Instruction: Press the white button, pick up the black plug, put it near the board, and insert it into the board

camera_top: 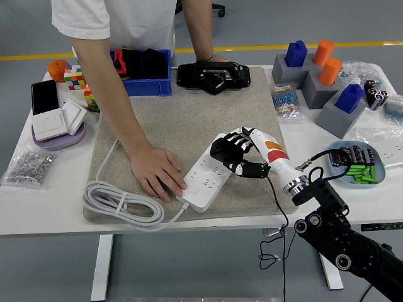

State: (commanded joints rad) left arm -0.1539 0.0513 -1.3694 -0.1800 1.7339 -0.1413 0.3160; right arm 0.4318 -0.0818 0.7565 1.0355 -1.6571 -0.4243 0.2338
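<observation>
A white power strip (203, 176) lies at an angle on the beige mat (182, 119). Its white button (194, 189) sits near the strip's lower left end. My right hand (230, 153) hovers over the strip's upper right half with its fingers mostly curled, holding nothing. A person's hand (157, 173) lies flat on the mat against the strip's left end. The strip's white cable (116, 204) coils at the mat's front left. Black items lie in the blue bin (148, 85); I cannot tell whether one of them is the black plug. My left arm is out of view.
A black device (211, 75) lies at the mat's far edge under the person's other hand. Grey blocks with blue and orange pegs (327, 75) stand at the back right. A plate of small parts (334, 154) sits to the right. Wall switches (56, 123) and a bag of screws (28, 167) lie to the left.
</observation>
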